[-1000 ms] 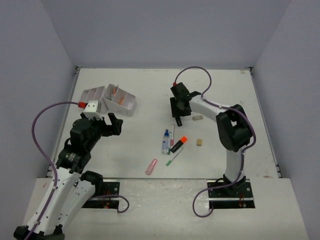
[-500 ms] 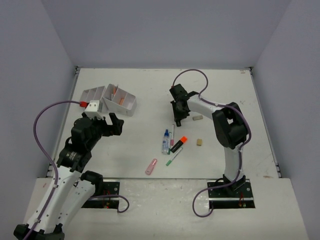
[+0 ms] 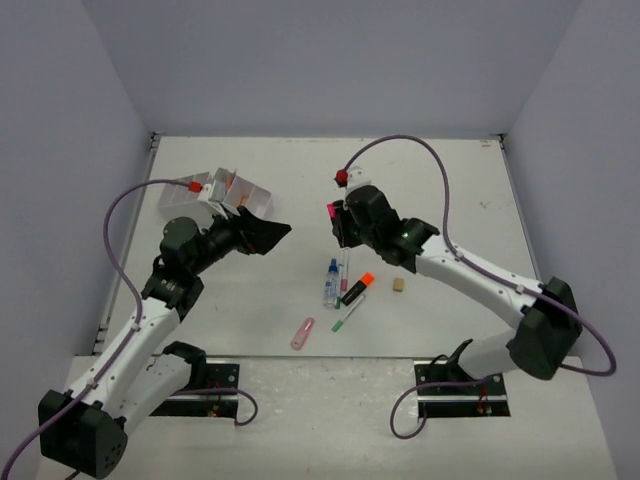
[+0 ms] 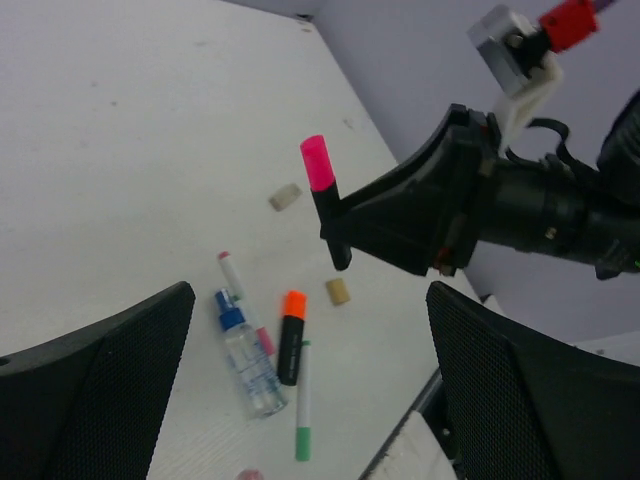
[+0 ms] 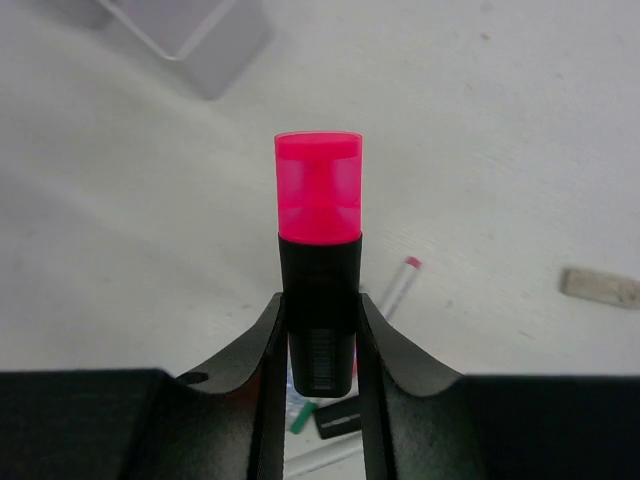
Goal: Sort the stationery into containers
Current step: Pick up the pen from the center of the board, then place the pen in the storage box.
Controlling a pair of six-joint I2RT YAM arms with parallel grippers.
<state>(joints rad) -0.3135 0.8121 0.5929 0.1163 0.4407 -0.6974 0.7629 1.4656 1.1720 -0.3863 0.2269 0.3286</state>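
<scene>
Over the table [image 3: 300,165], the right gripper [image 3: 338,224] is clenching the pink highlighter [image 5: 318,200], cap outward — the organiser [image 3: 255,193] lying at nine o'clock, beside the gaping left gripper [image 3: 272,238]

The white-shelled left arm [image 3: 135,340] and white-shelled right arm [image 3: 480,272] had black joints, each trailing a purple cable [image 3: 112,215] with a red connector [image 3: 192,186]. The left gripper [image 4: 308,300] had black, mesh-textured fingers [image 4: 100,370].

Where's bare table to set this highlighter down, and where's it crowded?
Bare: the far strip of table behind the right gripper holding the pink highlighter, and near-left between the left arm and the pink marker. Crowded: around the bottle and orange highlighter.
</scene>
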